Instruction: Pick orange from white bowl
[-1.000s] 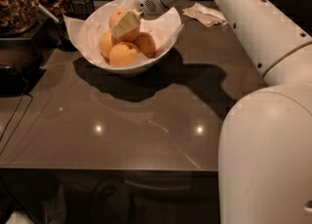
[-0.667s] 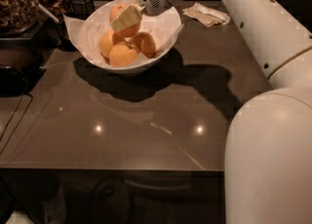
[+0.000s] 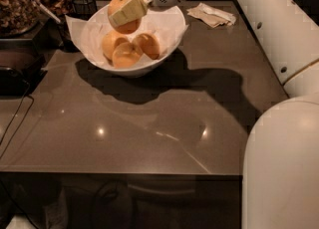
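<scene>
Four oranges are in view, and one white bowl (image 3: 170,44) in the upper left of the frame on the desk (image 3: 149,123). Three smaller oranges (image 3: 125,55) lie together inside the bowl. The orange (image 3: 118,3) sits above them near the bowl's far rim. The end effector (image 3: 120,16) is clamped on it, one pale finger (image 3: 128,11) lying across its front. One crumpled napkin (image 3: 214,15) lies at upper right.

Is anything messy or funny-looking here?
Only a crumpled napkin lying on the table beside the white bowl. The gripper holds the orange above the bowl, and nothing has spilled.
</scene>
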Action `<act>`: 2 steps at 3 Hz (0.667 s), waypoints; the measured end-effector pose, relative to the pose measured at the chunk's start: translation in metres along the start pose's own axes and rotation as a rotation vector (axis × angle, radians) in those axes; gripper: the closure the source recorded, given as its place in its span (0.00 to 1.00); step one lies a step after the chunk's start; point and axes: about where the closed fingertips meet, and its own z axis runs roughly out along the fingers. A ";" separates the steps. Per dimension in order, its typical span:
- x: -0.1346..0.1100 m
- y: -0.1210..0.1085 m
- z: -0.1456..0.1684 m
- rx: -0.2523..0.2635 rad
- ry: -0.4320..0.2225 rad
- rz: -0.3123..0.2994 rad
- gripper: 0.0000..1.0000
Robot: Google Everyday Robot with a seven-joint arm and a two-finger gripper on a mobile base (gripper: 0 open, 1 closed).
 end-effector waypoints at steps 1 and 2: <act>-0.011 0.015 -0.014 0.034 -0.003 0.016 1.00; -0.015 0.030 -0.023 0.065 -0.007 0.030 1.00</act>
